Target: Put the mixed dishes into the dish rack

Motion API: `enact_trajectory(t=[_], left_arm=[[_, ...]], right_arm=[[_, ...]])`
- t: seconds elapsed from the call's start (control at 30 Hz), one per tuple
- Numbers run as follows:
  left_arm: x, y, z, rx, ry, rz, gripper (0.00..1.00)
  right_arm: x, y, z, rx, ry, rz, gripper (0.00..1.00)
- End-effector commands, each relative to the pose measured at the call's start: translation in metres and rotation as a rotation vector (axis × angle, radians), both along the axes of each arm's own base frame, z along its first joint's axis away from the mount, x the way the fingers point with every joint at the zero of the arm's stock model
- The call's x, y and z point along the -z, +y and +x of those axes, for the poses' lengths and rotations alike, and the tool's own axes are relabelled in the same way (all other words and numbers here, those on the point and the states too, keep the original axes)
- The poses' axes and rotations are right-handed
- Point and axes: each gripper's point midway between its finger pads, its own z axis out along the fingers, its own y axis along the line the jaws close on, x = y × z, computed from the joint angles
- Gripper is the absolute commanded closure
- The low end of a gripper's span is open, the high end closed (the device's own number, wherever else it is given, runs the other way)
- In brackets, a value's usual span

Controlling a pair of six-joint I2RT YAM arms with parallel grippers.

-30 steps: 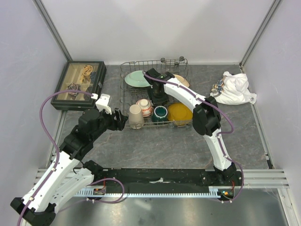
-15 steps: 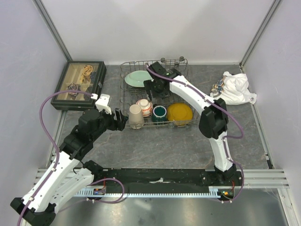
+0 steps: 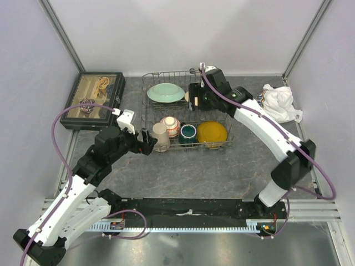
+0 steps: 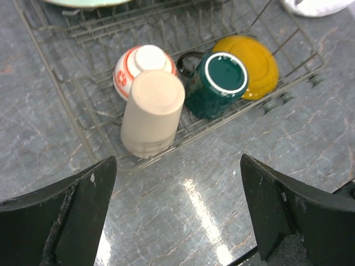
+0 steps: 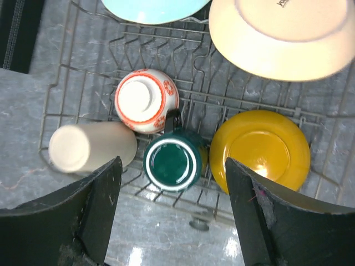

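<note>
The grey wire dish rack (image 3: 166, 73) holds all the dishes. The pale green plate (image 3: 165, 92) lies at its back left. Along the front stand the beige cup (image 3: 161, 137), red-orange bowl (image 3: 170, 126), dark green mug (image 3: 188, 132) and yellow plate (image 3: 212, 133). My right gripper (image 3: 198, 101) hovers open and empty over the rack's back, hiding the tan plate, which shows in the right wrist view (image 5: 283, 36) above the mug (image 5: 173, 160). My left gripper (image 3: 145, 143) is open and empty just left of the cup (image 4: 152, 111), over the table outside the rack (image 4: 72, 111).
A dark glass-topped display box (image 3: 94, 98) stands at the back left. A white cloth bundle (image 3: 277, 104) lies at the back right. Grey walls close in the table on three sides.
My right gripper has lifted and drawn back from the rack's middle to its rear, and that arm has swung right. My left gripper has edged right toward the cup.
</note>
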Motion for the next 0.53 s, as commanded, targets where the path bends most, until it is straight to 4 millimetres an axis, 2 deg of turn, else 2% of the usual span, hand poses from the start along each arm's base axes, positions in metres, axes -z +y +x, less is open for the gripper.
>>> enact_trajectory(t=[0.0,0.07,0.1,0.13,0.17,0.2,0.23,0.27,0.3,0.33,0.37,0.4,0.43,0.5], left_arm=[[-0.032,-0.002,0.004,0.023,-0.132,-0.038,0.01],[-0.030,-0.001,0.005,0.013,-0.122,-0.027,0.01],[-0.029,-0.001,0.006,0.016,-0.116,-0.025,0.01],[-0.027,-0.002,0.007,0.018,-0.104,-0.018,0.01],[-0.025,-0.003,0.006,0.020,-0.095,-0.016,0.01],[-0.024,-0.004,0.006,0.024,-0.092,-0.017,0.01],[-0.025,-0.004,0.006,0.025,-0.092,-0.020,0.01],[-0.024,-0.004,0.005,0.024,-0.089,-0.022,0.01],[-0.023,-0.004,0.005,0.024,-0.089,-0.023,0.01],[-0.023,-0.004,0.005,0.023,-0.088,-0.024,0.01],[-0.022,-0.004,0.005,0.026,-0.088,-0.025,0.01],[-0.022,-0.004,0.005,0.025,-0.088,-0.025,0.01],[-0.021,-0.004,0.005,0.024,-0.083,-0.024,0.01],[-0.020,-0.004,0.006,0.022,-0.077,-0.018,0.01]], right_arm=[[-0.032,-0.015,-0.019,0.028,-0.091,0.078,0.18],[-0.034,-0.027,-0.035,0.041,-0.098,0.095,0.18],[-0.025,-0.031,-0.042,0.043,-0.083,0.088,0.18],[-0.035,-0.038,-0.051,0.049,-0.105,0.108,0.18],[-0.035,-0.041,-0.056,0.053,-0.108,0.117,0.18],[-0.025,-0.046,-0.063,0.056,-0.092,0.103,0.18],[-0.034,-0.054,-0.071,0.064,-0.117,0.120,0.18],[-0.032,-0.059,-0.076,0.080,-0.119,0.123,0.18],[-0.021,-0.064,-0.082,0.085,-0.102,0.114,0.18],[-0.027,-0.070,-0.090,0.092,-0.122,0.135,0.18],[-0.025,-0.072,-0.095,0.100,-0.116,0.147,0.18],[-0.013,-0.076,-0.101,0.106,-0.095,0.139,0.18],[-0.017,-0.081,-0.108,0.110,-0.107,0.157,0.18],[-0.008,-0.087,-0.118,0.118,-0.095,0.168,0.18]])
